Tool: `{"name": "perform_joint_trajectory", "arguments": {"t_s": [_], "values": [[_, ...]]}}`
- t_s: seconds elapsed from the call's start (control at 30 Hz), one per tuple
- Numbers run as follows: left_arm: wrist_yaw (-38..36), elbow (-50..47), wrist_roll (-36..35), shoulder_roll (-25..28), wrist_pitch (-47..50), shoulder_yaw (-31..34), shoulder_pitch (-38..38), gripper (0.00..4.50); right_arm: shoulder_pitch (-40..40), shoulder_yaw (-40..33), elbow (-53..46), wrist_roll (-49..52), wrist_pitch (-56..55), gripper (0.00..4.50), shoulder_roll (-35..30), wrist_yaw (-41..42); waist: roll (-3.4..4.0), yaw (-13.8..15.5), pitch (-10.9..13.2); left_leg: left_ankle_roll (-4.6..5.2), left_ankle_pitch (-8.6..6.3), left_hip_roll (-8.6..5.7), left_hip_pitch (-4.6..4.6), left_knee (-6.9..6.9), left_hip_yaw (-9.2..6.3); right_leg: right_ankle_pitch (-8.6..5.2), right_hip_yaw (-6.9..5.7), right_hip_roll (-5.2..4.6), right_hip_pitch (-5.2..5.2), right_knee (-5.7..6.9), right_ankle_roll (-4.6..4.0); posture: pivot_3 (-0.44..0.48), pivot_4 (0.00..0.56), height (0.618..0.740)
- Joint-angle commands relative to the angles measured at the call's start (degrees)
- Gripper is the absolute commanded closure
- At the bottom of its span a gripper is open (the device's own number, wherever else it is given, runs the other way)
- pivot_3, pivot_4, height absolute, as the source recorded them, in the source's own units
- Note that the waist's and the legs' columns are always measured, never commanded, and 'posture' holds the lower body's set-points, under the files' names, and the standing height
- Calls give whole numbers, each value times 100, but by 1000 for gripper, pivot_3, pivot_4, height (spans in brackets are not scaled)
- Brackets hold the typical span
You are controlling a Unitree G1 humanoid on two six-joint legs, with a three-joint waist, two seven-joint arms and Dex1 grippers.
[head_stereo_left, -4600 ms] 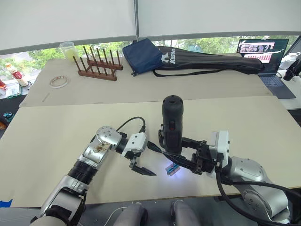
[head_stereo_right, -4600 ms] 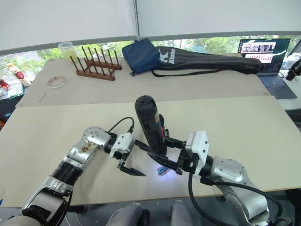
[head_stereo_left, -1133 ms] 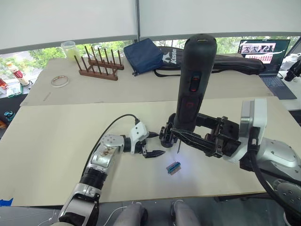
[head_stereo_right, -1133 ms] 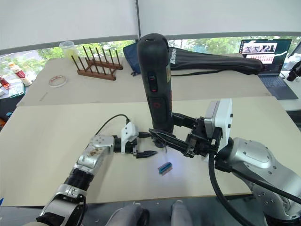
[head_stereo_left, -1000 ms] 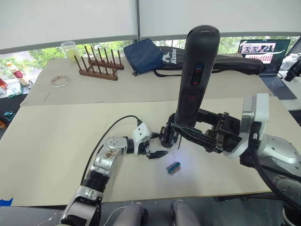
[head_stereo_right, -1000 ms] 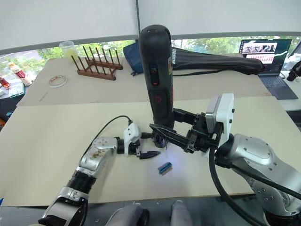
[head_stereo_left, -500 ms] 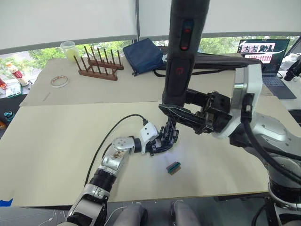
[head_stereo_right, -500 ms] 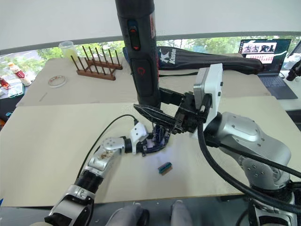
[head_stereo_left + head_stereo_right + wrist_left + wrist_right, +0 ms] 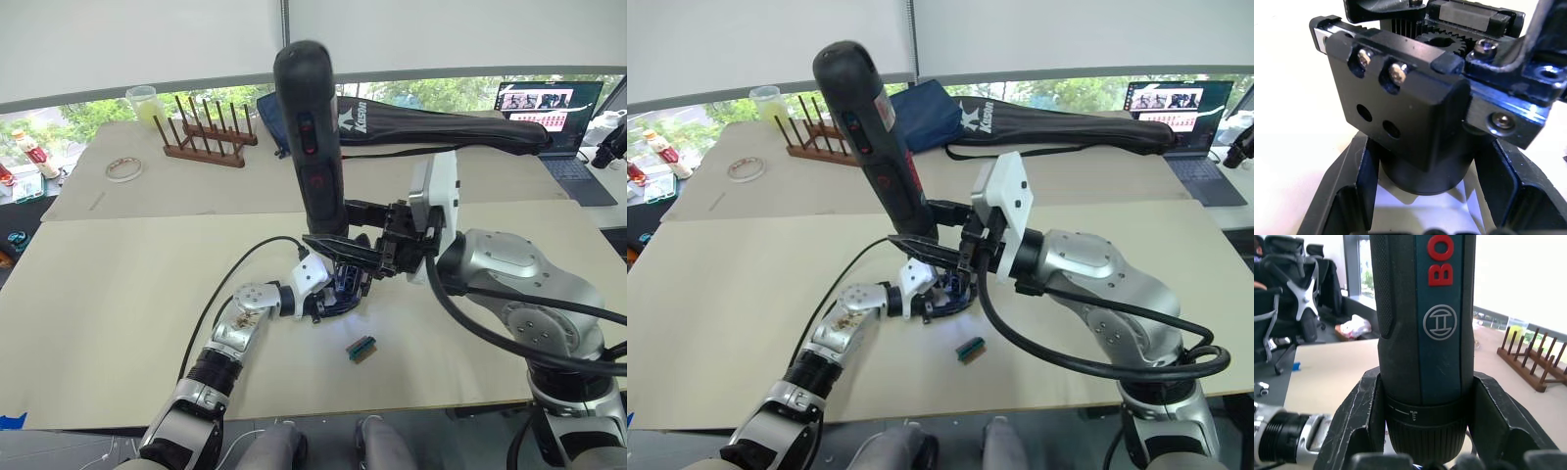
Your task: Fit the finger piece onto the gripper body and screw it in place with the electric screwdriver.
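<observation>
The right gripper (image 9: 343, 252) clamps the electric screwdriver (image 9: 312, 147), which stands tilted with its tip down over the gripper body (image 9: 1415, 105). The left gripper (image 9: 331, 299) grips that body from both sides on the beige table (image 9: 118, 284). One small green block (image 9: 361, 347) lies near. Behind are one wooden rack (image 9: 203, 132), one blue bag (image 9: 926, 116) and one laptop (image 9: 551, 113).

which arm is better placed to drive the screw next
Right. Its tool is shut on the thick black electric screwdriver, held tilted directly above the small black blocky gripper body, which the left tool is clamped on to steady it.
</observation>
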Motion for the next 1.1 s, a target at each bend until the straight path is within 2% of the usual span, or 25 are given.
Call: {"name": "perform_joint_trajectory", "arguments": {"t_s": [0.03,0.43,1.1], "values": [[-19,-138,-73,30,-5,-4,52,2189,-5,-172,-75,-184,-308,2556,97,180,0,-7,0,0,0,0,0,0,0,0,0,0,0,0,0,0,150,740],[-37,-250,-103,69,47,-2,103,2189,67,-165,80,-710,-402,2556,411,441,0,-22,0,-1,0,2,0,-3,0,0,1,3,-5,0,0,0,150,740],[-21,-323,-218,80,168,11,98,2189,181,-201,223,-1087,-482,2556,501,829,0,-29,0,-1,0,1,-1,-5,0,0,1,4,-7,0,0,0,150,740]]}}
